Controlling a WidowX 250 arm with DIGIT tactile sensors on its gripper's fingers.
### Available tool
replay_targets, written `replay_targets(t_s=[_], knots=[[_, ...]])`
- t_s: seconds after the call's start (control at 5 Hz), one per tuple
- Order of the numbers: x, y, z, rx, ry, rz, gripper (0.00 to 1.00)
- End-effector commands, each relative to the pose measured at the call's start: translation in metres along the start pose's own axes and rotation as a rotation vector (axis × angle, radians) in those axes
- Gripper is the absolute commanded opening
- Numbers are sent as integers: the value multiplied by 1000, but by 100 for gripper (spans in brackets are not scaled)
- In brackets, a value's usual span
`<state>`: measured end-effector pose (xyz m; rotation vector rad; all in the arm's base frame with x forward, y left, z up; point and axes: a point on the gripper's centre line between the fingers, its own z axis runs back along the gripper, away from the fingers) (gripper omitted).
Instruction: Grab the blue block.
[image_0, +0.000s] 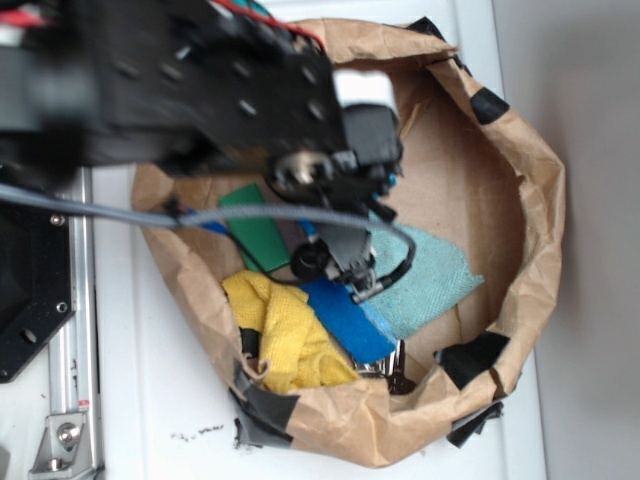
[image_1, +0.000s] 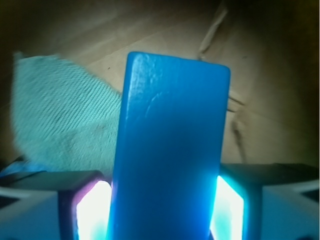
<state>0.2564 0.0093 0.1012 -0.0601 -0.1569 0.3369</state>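
The gripper (image_1: 162, 210) is closed on the blue block (image_1: 170, 150), which stands out ahead between both fingers (image_1: 92, 210), so the grab seems secure; the teal cloth (image_1: 60, 120) lies below-left.

Blue block (image_1: 167, 150) bottom cut off by wrist frame edge; end effector (image_0: 375, 190) fingertips hidden (exterior view, arm overhead).

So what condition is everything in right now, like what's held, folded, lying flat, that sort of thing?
Smooth bright blue rectangular block: clamped between the fingers, sticking out ahead of them.
Robot gripper: shut on the block.
Pale teal woven cloth: spread flat on the bag floor.
Yellow towelling cloth: crumpled in a heap.
Green flat block: lying flat, partly under the arm.
Brown paper bag: open, rim rolled down, patched with black tape.
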Motion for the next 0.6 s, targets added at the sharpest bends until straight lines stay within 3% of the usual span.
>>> replay_targets(t_s=[0.0,0.4], knots=[[22,-3,63,28,-38,-216,0],[24,-8,51,94,26,-226,0]])
